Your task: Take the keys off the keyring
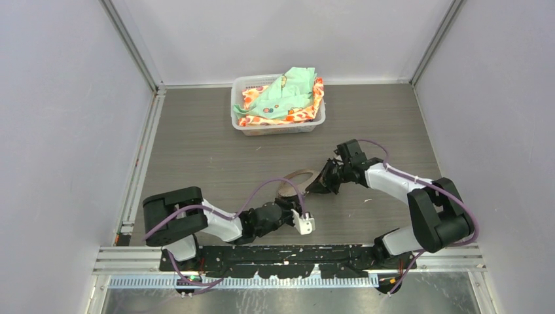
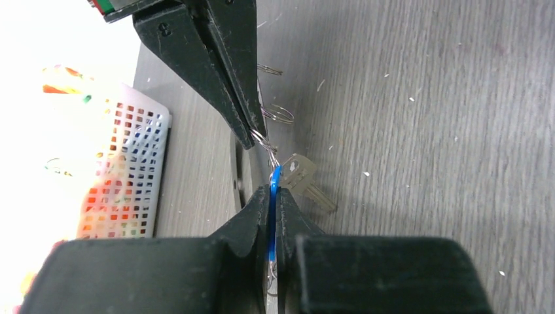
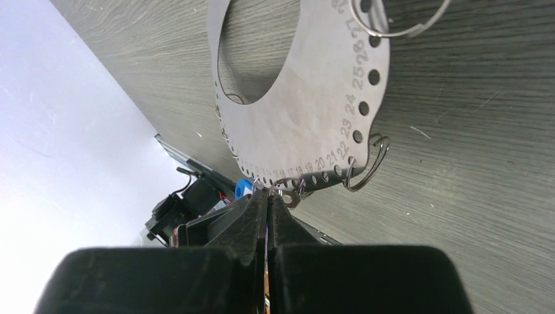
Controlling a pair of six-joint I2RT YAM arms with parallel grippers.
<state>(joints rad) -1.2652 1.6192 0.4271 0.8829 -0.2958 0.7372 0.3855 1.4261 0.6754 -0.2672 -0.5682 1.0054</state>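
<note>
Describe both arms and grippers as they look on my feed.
Both match: the left arm and right arm have white links, black joint housings and looping purple cables. The left gripper and right gripper have matte black tapered fingers.

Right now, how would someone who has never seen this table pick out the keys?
From the white basket at the table's far edge, come nearer to the flat grey keyring where the left gripper and right gripper meet. At its rim the left one pinches the keys: a small silver key joined to a bright blue tag, the only blue among bare wire loops.
</note>
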